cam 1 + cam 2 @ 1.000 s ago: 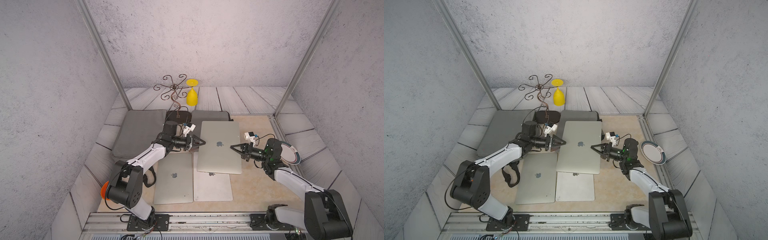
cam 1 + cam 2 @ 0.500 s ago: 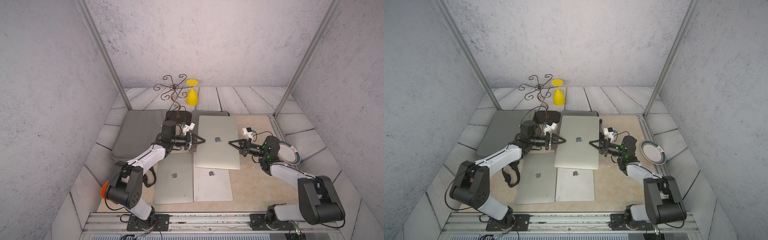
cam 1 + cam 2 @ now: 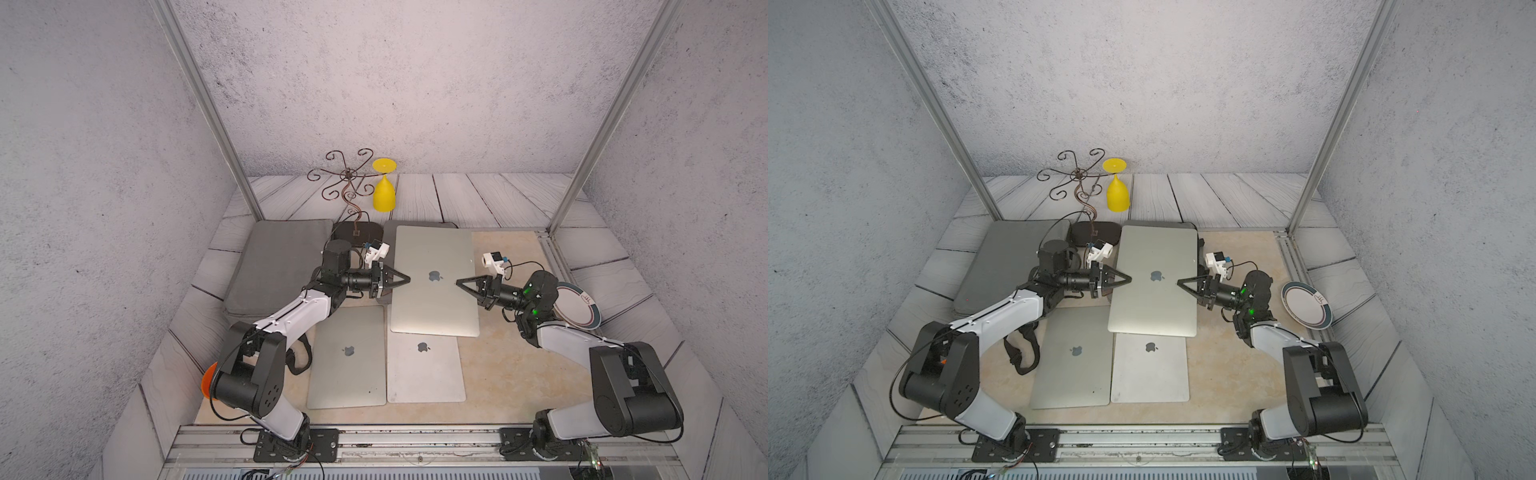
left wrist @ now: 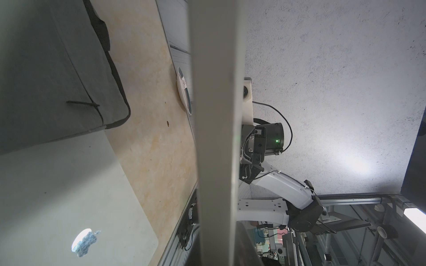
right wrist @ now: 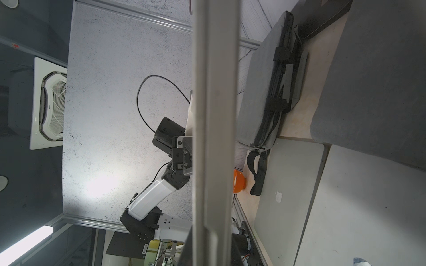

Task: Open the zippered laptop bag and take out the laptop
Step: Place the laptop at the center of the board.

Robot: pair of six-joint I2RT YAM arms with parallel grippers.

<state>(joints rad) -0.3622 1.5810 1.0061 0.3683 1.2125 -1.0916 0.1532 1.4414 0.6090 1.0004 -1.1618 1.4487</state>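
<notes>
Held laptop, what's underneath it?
Under the held laptop: a gray laptop bag at the far end, a silver laptop at the near edge. From above, most of the bag is covered.

A yellow stemmed glass (image 3: 384,195) stands upside down on the pale planks at the back, its foot uppermost. Just beside it rises a rusty wire stand (image 3: 347,176) with curled arms, its stem running down to a dark oval base (image 3: 357,230). A white plate (image 3: 579,305) with a dark rim lies at the far right edge of the beige tabletop (image 3: 507,365), seen in both top views. Speckled grey walls (image 3: 415,83) and slanting metal posts (image 3: 208,112) enclose the space.
</notes>
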